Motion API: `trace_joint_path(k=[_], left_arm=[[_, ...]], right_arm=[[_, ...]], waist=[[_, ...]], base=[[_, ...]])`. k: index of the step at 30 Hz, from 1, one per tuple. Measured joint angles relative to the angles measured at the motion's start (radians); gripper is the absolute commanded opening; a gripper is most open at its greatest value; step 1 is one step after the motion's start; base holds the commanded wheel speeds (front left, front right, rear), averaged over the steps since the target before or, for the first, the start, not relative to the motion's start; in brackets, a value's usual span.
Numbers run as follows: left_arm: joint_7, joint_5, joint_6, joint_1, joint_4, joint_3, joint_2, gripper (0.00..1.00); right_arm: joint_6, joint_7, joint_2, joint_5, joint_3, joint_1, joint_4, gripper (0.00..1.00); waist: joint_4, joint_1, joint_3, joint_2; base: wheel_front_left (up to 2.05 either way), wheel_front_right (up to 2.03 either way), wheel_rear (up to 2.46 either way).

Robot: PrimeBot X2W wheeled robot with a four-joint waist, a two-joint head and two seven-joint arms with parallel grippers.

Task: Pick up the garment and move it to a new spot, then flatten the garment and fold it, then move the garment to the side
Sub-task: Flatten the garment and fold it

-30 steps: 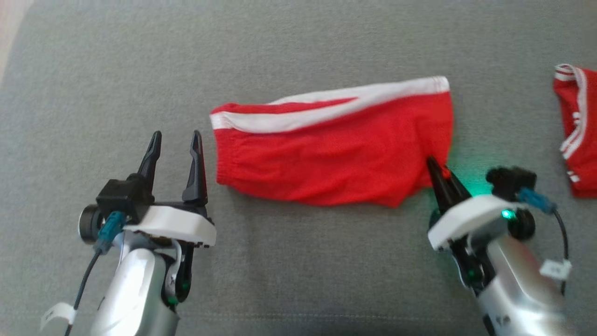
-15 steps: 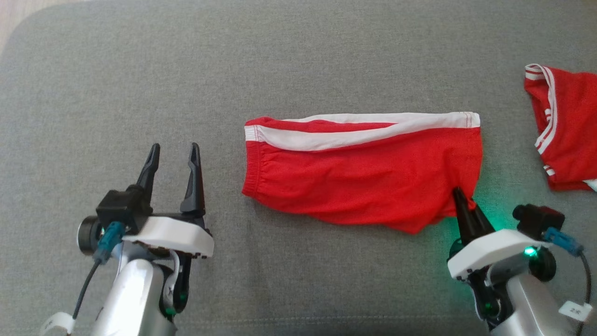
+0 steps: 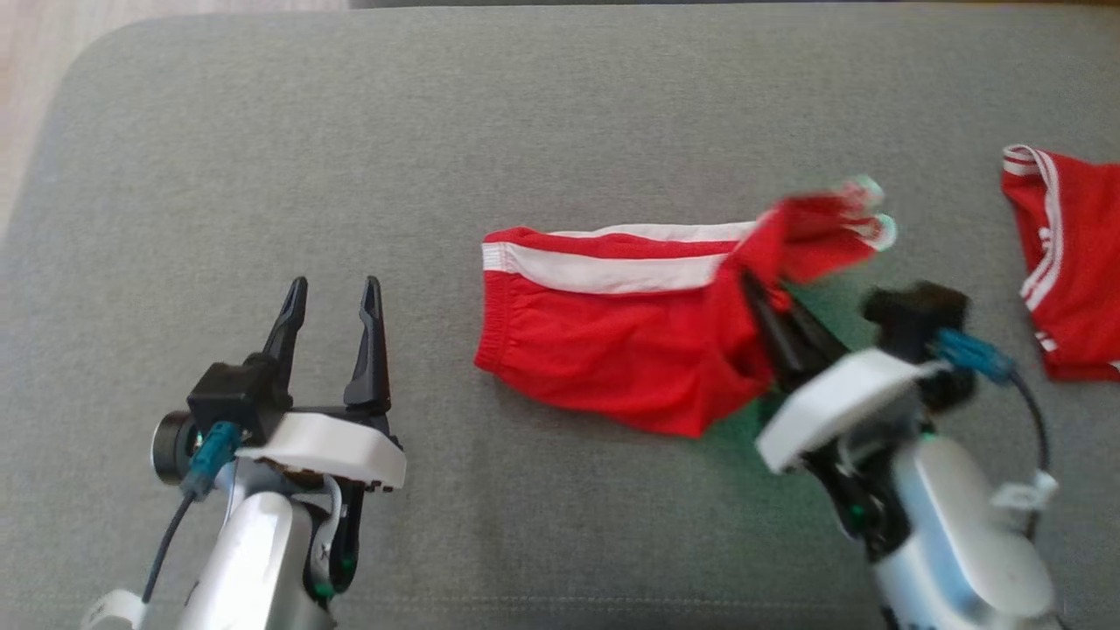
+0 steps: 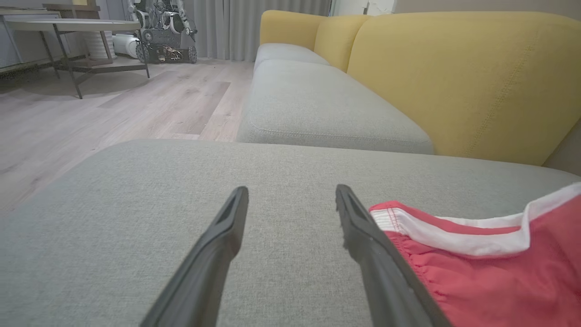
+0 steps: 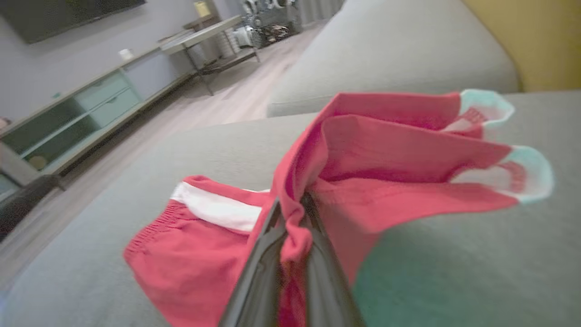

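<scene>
**One end lifted, the rest lying flat**

The red fabric shorts with a white side stripe (image 3: pixel 604 359) lie near the middle of the broad grey fabric cushion (image 3: pixel 262 157), with the gathered waistband toward the cushion's left side. The right gripper (image 3: pixel 751 284) has its two dark fingers pinched tight on the leg end of the shorts. That end is raised off the cushion and bunched, its white-edged hems blurred in the air, while the waistband half rests flat on the cushion. The left gripper (image 3: pixel 335 293) sits over the cushion's front left part, its fingers spread with nothing between them, near the waistband but apart from it. A second red garment with white trim (image 3: pixel 1063 262) lies at the cushion's right edge, well apart from the shorts.
</scene>
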Motion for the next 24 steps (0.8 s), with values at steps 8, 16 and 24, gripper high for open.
trace_joint_path(k=[8, 16, 24], left_arm=[[0.0, -0.011, 0.0, -0.001, 0.0, -0.016, -0.008, 1.0], [0.0, -0.011, 0.0, -0.002, 0.001, -0.018, -0.016, 1.0], [0.0, -0.011, -0.001, -0.002, 0.002, -0.008, -0.024, 1.0]], right_arm=[[0.0, 0.096, 0.02, 0.045, 0.233, -0.118, 0.059, 0.0], [0.0, 0.059, 0.02, 0.109, 0.33, -0.126, 0.18, 0.0], [0.0, -0.033, 0.021, 0.136, 0.42, -0.208, 0.191, 1.0]], waist=[[0.061, 0.0, 0.008, 0.0], [0.089, 0.0, 0.03, 0.0], [0.068, 0.0, 0.032, 0.0]], base=[[0.0, 0.0, 0.0], [0.0, 0.0, 0.0], [0.0, 0.0, 0.0]])
